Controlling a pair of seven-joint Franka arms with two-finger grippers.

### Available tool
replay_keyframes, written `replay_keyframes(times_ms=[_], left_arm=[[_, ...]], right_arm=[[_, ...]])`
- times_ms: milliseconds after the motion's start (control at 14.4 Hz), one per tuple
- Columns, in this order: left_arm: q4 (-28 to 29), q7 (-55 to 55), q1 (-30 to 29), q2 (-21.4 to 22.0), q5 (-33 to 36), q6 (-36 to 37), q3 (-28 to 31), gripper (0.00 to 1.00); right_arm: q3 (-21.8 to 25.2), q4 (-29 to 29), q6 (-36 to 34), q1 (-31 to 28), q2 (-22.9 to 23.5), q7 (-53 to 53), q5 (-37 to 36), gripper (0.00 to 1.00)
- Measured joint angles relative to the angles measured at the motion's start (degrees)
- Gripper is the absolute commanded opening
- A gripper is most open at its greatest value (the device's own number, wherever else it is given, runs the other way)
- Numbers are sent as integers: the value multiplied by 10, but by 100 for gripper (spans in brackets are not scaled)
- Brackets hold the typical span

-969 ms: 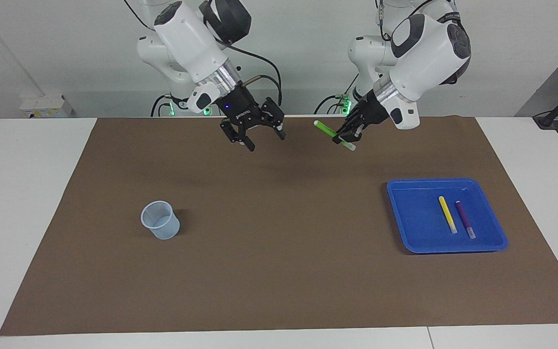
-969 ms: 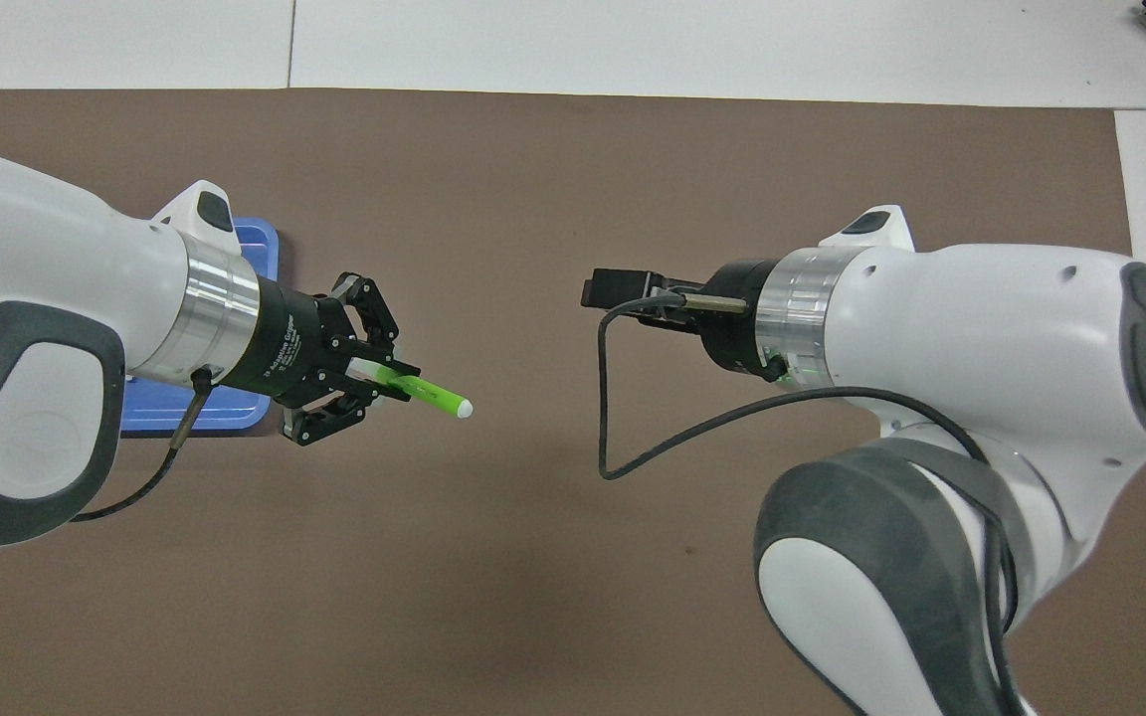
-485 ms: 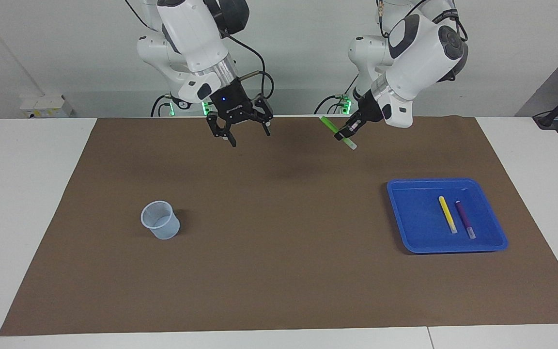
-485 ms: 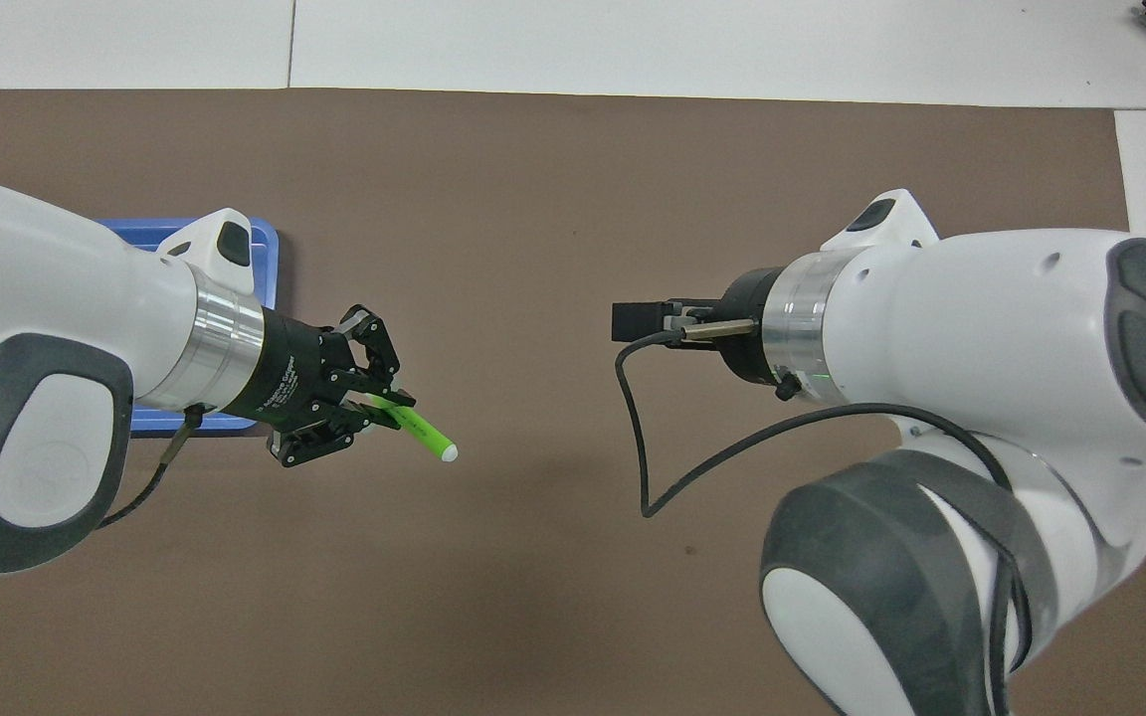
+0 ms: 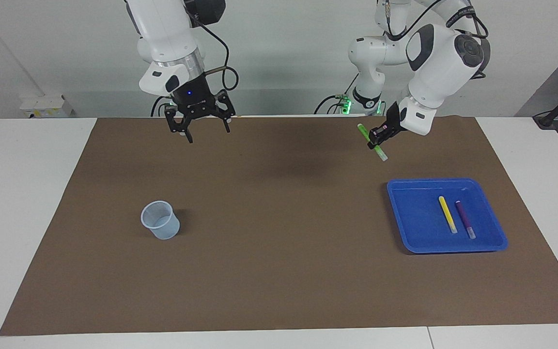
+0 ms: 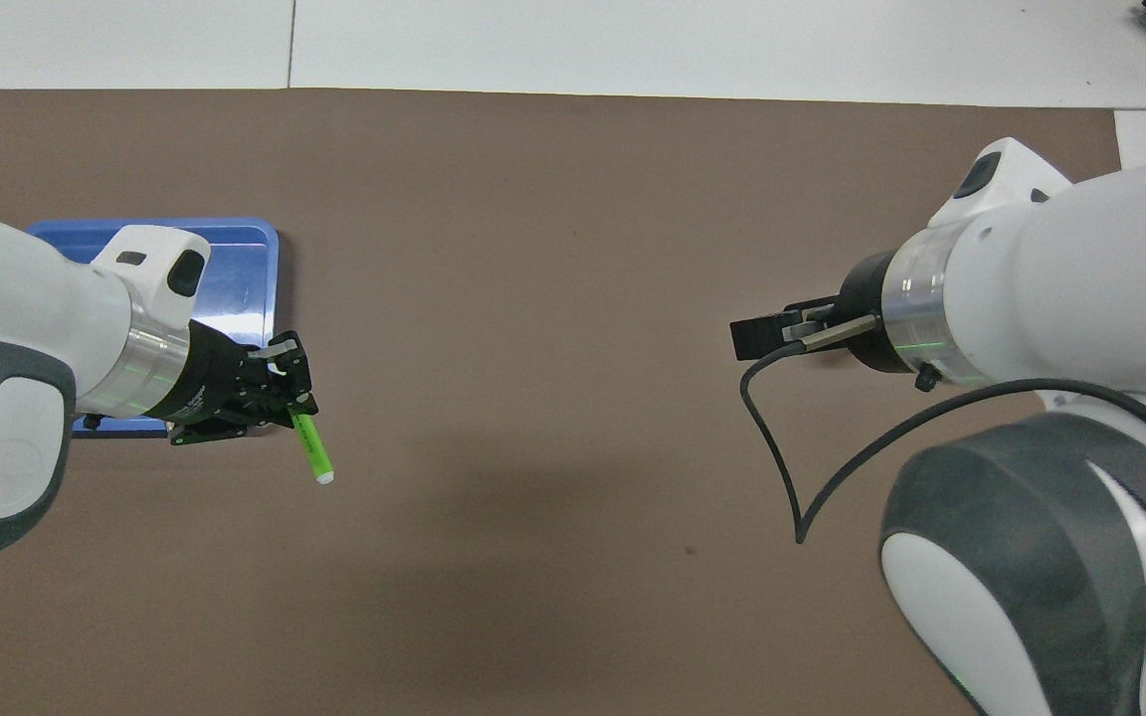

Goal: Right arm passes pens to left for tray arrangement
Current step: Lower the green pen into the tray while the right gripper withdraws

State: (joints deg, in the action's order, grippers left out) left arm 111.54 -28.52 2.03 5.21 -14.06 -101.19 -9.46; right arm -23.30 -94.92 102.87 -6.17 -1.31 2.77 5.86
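Note:
My left gripper (image 5: 379, 140) is shut on the green pen (image 5: 371, 141) and holds it tilted in the air over the brown mat, close to the blue tray (image 5: 410, 213). In the overhead view the left gripper (image 6: 280, 398) and the green pen (image 6: 311, 449) show beside the tray's corner (image 6: 260, 254). The yellow pen (image 5: 447, 214) and the purple pen (image 5: 465, 218) lie side by side in the tray. My right gripper (image 5: 203, 127), with its blue light, is open and empty, raised over the middle of the mat; it also shows in the overhead view (image 6: 757, 336).
A small translucent bluish cup (image 5: 160, 220) stands upright on the brown mat (image 5: 269, 242) toward the right arm's end. White table (image 5: 22, 194) borders the mat on all sides.
The left gripper has carried the green pen toward the tray and turned it steeper. The right gripper has drawn back toward its own end and risen, still open.

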Motion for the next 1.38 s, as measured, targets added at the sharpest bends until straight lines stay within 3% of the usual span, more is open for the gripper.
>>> replay_keyframes(times_ms=[346, 831, 1385], left_arm=[[15, 133, -45, -19, 45, -50, 1, 0], [14, 200, -62, -84, 101, -132, 1, 0], [-35, 259, -106, -178, 124, -176, 2, 0]], right_arm=[[75, 21, -31, 49, 7, -21, -27, 100], [88, 138, -128, 53, 95, -80, -119, 100], [90, 88, -100, 28, 83, -85, -119, 100]])
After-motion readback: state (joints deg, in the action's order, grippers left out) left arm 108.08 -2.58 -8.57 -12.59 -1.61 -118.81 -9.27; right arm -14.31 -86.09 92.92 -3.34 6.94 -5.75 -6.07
